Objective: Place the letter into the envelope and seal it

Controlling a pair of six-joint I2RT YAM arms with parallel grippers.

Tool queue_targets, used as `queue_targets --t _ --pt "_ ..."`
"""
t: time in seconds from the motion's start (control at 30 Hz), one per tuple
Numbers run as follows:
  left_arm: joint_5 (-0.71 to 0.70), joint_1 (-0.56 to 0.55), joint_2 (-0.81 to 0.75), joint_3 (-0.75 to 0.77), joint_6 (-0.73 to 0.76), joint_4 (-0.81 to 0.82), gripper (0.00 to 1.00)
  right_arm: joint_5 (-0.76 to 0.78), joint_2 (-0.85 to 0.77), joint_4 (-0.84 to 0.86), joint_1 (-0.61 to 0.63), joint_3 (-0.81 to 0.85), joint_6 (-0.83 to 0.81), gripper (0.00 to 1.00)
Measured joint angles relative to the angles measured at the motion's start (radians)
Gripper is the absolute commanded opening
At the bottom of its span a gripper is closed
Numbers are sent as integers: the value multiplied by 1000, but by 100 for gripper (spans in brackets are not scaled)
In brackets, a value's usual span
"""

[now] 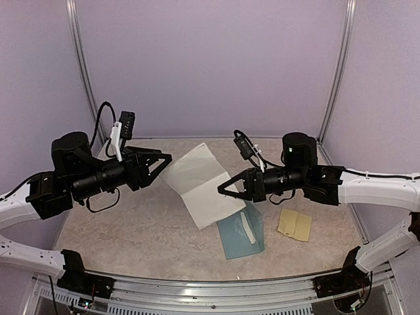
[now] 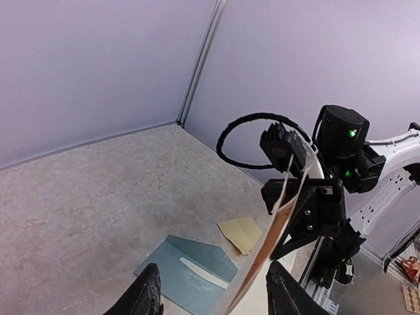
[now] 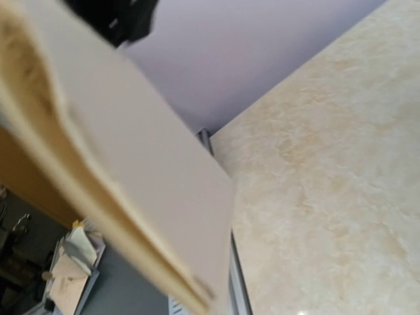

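From above, we see the white folded paper letter (image 1: 197, 178) held in the air above the beige marbled counter (image 1: 125, 230). The right hand (image 1: 223, 188) pinches its four o'clock edge. The left hand (image 1: 163, 169) stands wide at the nine o'clock edge, gripping nothing. The teal-blue rectangular paper envelope (image 1: 241, 235) lies flat on the counter at five o'clock from the letter, with a small yellow-tan sheet (image 1: 294, 224) at its three o'clock.

From the left wrist, the letter (image 2: 269, 239) runs edge-on between the spread fingers (image 2: 147, 295), and the right hand (image 2: 295, 203) clamps its far end. The envelope (image 2: 190, 266) lies underneath.

From the right wrist, the letter (image 3: 131, 164) fills the left half, too close to show fingers.

We judge the task barely begun: inserting and sealing both remain.
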Motion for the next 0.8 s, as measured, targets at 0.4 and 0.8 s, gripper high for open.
queue_targets --t 0.4,0.8 --pt "29 -101 79 20 117 2 48 2 48 -35 -76 2 89 0" --pt "155 -105 211 55 140 38 47 -23 56 -46 -77 5 89 0"
